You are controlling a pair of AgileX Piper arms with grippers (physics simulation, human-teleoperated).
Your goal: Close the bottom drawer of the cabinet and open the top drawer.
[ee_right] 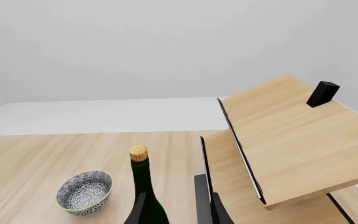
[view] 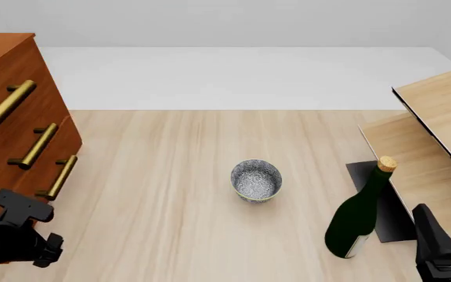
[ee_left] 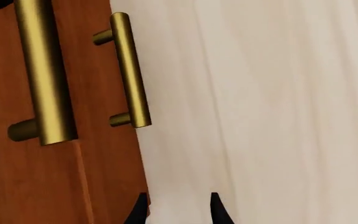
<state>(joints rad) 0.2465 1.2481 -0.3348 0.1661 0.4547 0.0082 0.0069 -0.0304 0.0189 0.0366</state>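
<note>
The reddish-brown cabinet (view: 6, 64) stands at the table's left edge. Its top drawer (view: 6, 103), the middle one and the bottom drawer (view: 59, 176) each carry a brass bar handle. From this angle I cannot tell whether any drawer is pulled out. My left gripper (view: 23, 223) hovers just in front of and below the bottom handle, open and empty. In the left wrist view its dark fingertips (ee_left: 137, 212) point past the cabinet's face, where two adjacent handles (ee_left: 129, 70) show. My right gripper (view: 450, 232) is open at the near right, holding nothing.
A patterned bowl (view: 256, 180) sits mid-table. A dark green corked bottle (view: 359, 217) stands at the near right, close in front of my right gripper (ee_right: 179, 210). Pale wooden shelf boards (view: 437, 117) slope along the right side.
</note>
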